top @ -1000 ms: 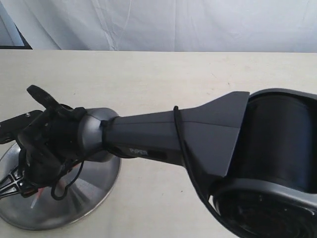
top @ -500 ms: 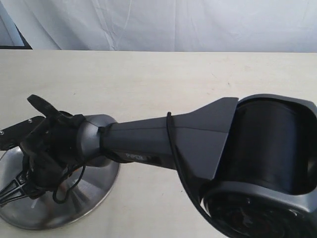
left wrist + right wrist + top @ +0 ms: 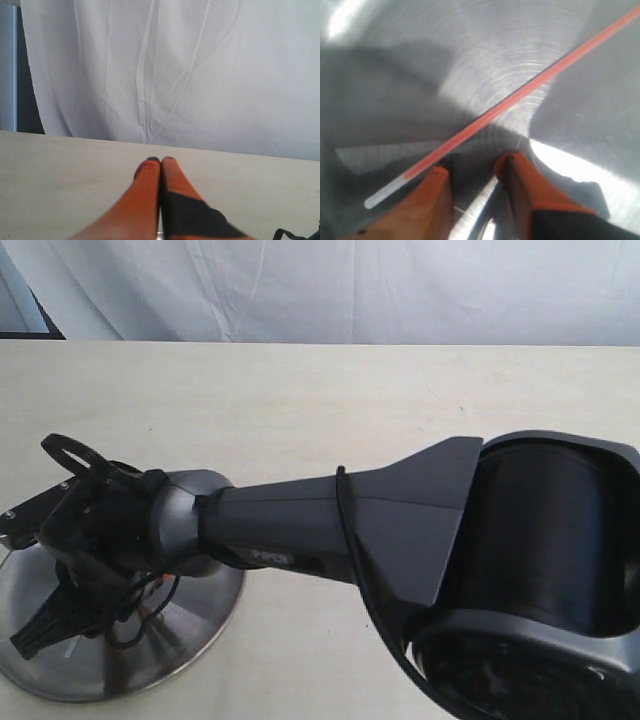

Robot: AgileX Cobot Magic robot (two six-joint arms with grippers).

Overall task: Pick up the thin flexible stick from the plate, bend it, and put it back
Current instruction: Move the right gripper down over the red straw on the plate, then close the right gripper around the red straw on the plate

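White cloth backdrop (image 3: 350, 290), pale beige table (image 3: 350, 410).

Right gripper (image 3: 474, 166): orange fingers (image 3: 435, 200) apart, with a clear gap between the tips and nothing clamped in it. Tips sit low over the plate (image 3: 495, 60). The thin flexible stick (image 3: 520, 92) lies flat on the plate, running diagonally just past both tips. Its pale whitish end lies beside one finger; the red-orange length goes out of the wrist picture at the far end. One fingertip is very near the stick; whether they touch cannot be told. Stick looks straight.

Left gripper (image 3: 160, 161): fingers (image 3: 145, 200) pressed together, nothing visible between them, pointing over bare table toward the backdrop.

Exterior view: the right arm (image 3: 330, 530) reaches across to the left, its wrist over the plate, which sits at the table's near left corner.
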